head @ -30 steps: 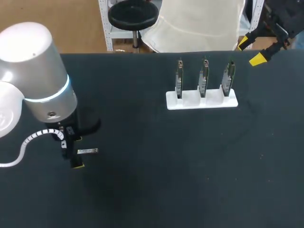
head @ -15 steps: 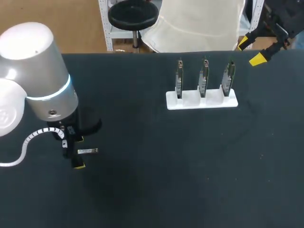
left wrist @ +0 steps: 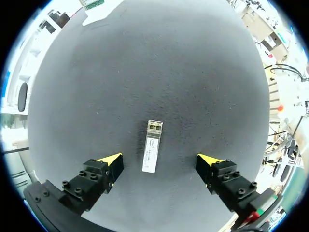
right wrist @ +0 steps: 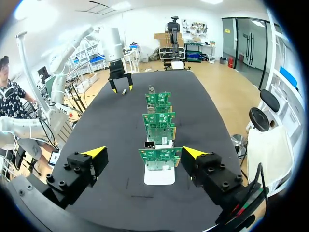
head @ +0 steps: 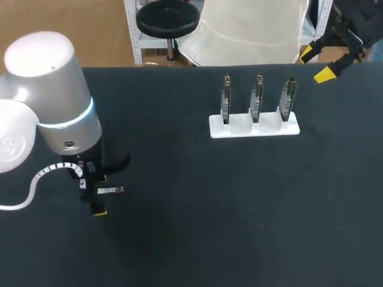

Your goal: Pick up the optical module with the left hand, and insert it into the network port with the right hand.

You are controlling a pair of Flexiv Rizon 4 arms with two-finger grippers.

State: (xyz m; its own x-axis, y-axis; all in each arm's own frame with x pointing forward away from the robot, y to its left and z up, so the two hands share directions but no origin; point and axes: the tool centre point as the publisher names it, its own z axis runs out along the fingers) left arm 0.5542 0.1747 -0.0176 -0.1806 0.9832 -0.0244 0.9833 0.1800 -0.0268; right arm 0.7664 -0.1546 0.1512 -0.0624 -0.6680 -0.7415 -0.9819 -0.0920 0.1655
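Note:
The optical module (head: 111, 190) is a small silver bar lying flat on the black table (head: 197, 215) at the left. My left gripper (head: 100, 194) hangs over it, open, one yellow tip on each side. In the left wrist view the module (left wrist: 152, 146) lies lengthwise between the left gripper's (left wrist: 160, 161) spread fingers, touching neither. Three green network cards (head: 257, 95) stand upright in a white holder (head: 254, 127) at the back right. My right gripper (head: 316, 64) stands open past the table's back right corner; in its own view the right gripper (right wrist: 145, 152) faces the row of cards (right wrist: 160, 158) end-on.
Apart from the card holder (right wrist: 160, 176) and the module, the black tabletop carries nothing. My left arm's large grey joint (head: 54, 89) overhangs the table's left side.
My left arm's grey joint has drifted slightly right and down. Its gripper stays around the module. The right arm has not moved.

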